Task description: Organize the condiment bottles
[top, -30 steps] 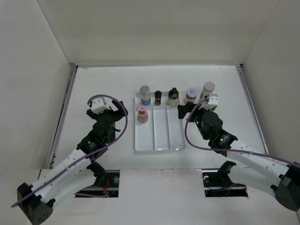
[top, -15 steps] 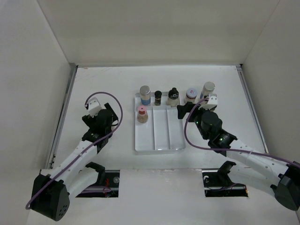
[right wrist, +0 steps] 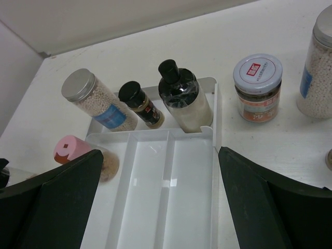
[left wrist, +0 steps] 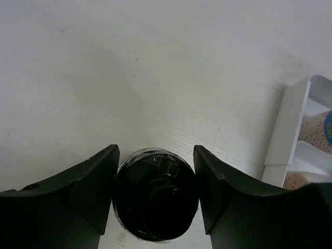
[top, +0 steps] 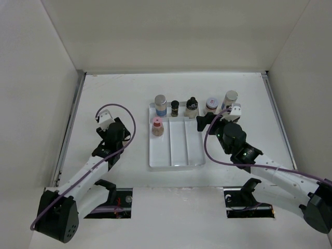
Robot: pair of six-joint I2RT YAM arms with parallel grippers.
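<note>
Left gripper [left wrist: 154, 202]: jaws pressed against a dark-capped bottle [left wrist: 154, 199] on the tabletop, toward its left edge (grip looks snug). Lift straight, clear the tray [top: 176, 145] rim, lower upright. Right gripper [right wrist: 158, 207]: jaws spread, empty.

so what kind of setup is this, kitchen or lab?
Likely a lab test cell, not a kitchen: plain white enclosure walls, a bare white table, and only a divided tray with condiment bottles as props.

The dark-capped jar [left wrist: 154, 201] between the left fingers [left wrist: 93, 184] is cut off below; label text on jars beside the tray [right wrist: 155, 207] is unreadable.
</note>
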